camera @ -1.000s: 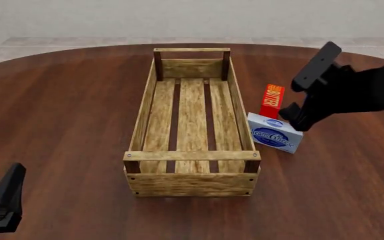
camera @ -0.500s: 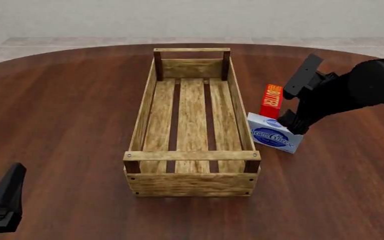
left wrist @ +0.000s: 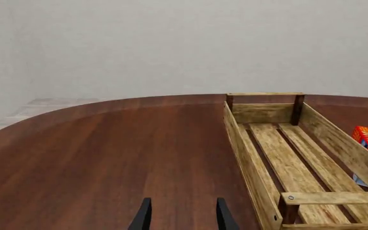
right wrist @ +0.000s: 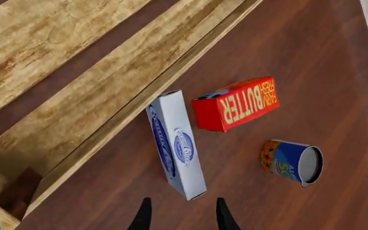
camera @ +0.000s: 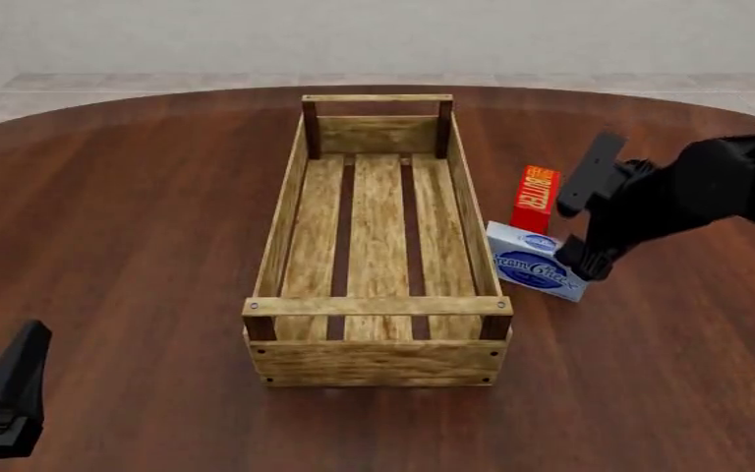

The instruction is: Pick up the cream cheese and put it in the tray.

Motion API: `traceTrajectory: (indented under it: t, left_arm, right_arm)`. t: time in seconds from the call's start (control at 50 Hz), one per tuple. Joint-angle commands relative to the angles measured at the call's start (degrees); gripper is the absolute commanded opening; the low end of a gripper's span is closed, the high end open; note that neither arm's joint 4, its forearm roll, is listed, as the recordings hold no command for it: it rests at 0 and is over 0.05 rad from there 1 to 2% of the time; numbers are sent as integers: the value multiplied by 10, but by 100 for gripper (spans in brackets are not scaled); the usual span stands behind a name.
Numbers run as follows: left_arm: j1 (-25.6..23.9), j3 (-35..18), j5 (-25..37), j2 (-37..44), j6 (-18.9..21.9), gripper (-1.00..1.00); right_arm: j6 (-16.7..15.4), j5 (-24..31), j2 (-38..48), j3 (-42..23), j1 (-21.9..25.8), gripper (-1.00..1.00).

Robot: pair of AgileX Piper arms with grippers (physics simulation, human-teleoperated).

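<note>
The tabletop [camera: 129,206] is occupied at its centre by the tray [camera: 286,221]. The cream cheese [camera: 539,262] is seen on edge just beside the tray's right wall, the butter box [camera: 534,198] just behind it and a can [right wrist: 292,162] nearby. The right claw [camera: 597,258] is held spread over the cream cheese; the left claw [left wrist: 180,216] is likewise spread, well apart.

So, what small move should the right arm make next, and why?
Probably lower the right tool straight onto the cream cheese and close. Its fingers look open, with nothing between them, and the box stands on edge on the table beside the tray, near the butter box. The tool should stay clear of that one.
</note>
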Motion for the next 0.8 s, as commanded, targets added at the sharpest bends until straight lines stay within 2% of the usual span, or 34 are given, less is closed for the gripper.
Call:
traceTrajectory:
  t: [0.02, 0.26, 0.3, 0.38, 0.42, 0.52, 0.8]
  left_arm:
    - [0, 0, 0, 0, 0, 100]
    - [0, 0, -2, 2, 0, 100]
    - [0, 0, -2, 2, 0, 100]
    - [0, 0, -3, 2, 0, 100]
    - [0, 0, -3, 2, 0, 100]
    - [0, 0, -3, 3, 0, 100]
    - [-1, 0, -3, 3, 0, 100]
  right_arm:
    - [-8, -17, 14, 19, 0, 100]
    - [-9, -78, 28, 56, 5, 100]
    - [4, -92, 27, 45, 0, 100]
    - [-9, -108, 25, 61, -2, 100]
    - [-20, -124, 30, 60, -18, 100]
    - [-26, -135, 31, 61, -23, 100]
    - [-16, -152, 61, 53, -24, 100]
